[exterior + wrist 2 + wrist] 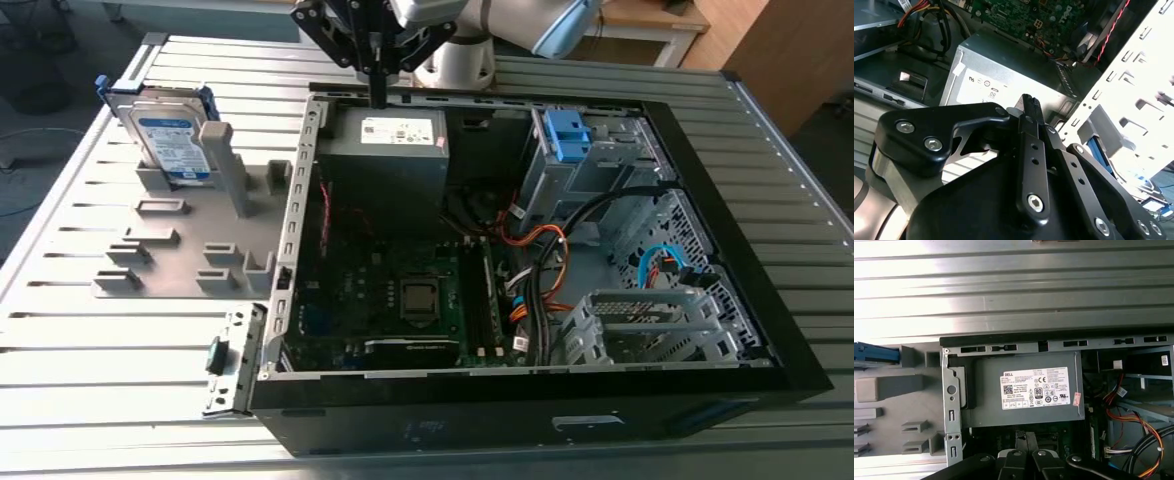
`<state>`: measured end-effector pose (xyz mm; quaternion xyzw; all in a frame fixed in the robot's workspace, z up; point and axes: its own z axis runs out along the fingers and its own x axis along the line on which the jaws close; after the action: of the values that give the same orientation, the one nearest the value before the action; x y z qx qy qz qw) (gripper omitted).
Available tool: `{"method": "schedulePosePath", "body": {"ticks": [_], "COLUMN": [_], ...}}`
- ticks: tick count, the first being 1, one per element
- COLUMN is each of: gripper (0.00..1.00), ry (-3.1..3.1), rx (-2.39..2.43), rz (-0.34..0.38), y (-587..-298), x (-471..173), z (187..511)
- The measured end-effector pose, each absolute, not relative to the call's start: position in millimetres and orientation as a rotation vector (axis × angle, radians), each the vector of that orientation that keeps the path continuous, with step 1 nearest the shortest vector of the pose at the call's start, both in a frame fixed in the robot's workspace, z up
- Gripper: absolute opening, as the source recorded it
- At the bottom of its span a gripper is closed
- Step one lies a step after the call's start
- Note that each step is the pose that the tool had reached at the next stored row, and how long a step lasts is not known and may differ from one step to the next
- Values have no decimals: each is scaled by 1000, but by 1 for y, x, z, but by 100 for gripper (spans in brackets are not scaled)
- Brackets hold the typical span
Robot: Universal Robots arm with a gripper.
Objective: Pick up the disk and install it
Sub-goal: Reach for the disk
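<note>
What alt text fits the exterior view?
The gripper, shut and empty, hangs over the far edge of an open computer case, by its grey power supply. The disk stands upright in a grey fixture on the slatted metal table, to the exterior view's left of the case.

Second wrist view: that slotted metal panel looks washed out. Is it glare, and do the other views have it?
Yes: in the second wrist view light bleaches the case frame while the pincer looks dark; in the first wrist view the table shines in bands; in the exterior view the table glares, and the case's inside lies in shadow.
</note>
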<state>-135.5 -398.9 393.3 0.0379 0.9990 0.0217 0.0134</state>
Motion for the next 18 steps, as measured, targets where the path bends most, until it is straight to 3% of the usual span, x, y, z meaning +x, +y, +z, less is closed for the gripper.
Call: {"method": "schedulePosePath", "body": {"ticks": [18], "gripper": [11], "ry": [3112], "rx": [118], "rz": [68], "y": [-399], "x": [-142], "z": [393]}}
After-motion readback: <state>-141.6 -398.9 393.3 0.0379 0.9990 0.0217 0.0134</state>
